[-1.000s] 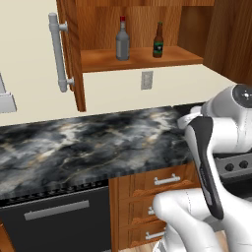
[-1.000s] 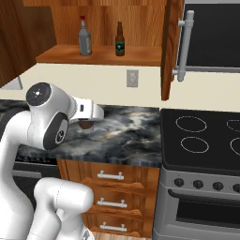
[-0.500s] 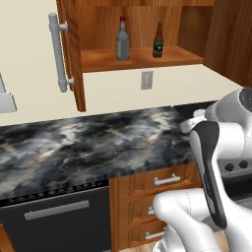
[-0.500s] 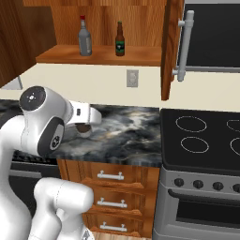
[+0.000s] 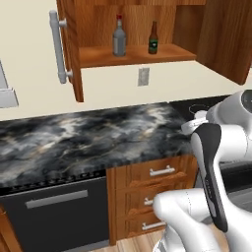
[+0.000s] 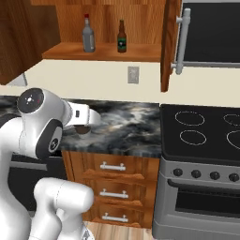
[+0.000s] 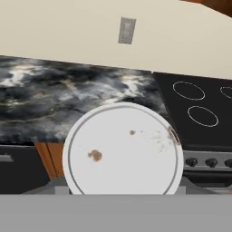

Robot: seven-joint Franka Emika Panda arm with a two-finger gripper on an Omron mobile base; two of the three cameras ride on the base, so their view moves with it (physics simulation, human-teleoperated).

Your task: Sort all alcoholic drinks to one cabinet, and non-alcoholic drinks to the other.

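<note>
A grey glass bottle with a red cap (image 5: 119, 37) (image 6: 87, 33) and a slimmer brown beer bottle with a green label (image 5: 153, 39) (image 6: 122, 37) stand upright side by side on the shelf of the open reddish-brown wall cabinet (image 5: 133, 55). My gripper (image 6: 84, 125) hangs low over the counter's front edge, well below that shelf, shut on a short dark brown cup (image 6: 84, 132). The cup's pale round lid (image 7: 122, 149) sits close up in the hand view and hides the fingertips.
The cabinet's doors swing out on both sides, one with a long grey bar handle (image 5: 58, 47) (image 6: 183, 42). A black marble counter (image 5: 74, 142) runs over drawers and a dishwasher (image 5: 54, 211). A stove (image 6: 201, 131) stands to the right. A wall outlet (image 5: 143, 76) sits under the shelf.
The arm has drawn back and sunk, bringing the gripper and the cup lower and nearer the counter's front edge. The bottles have not moved.
</note>
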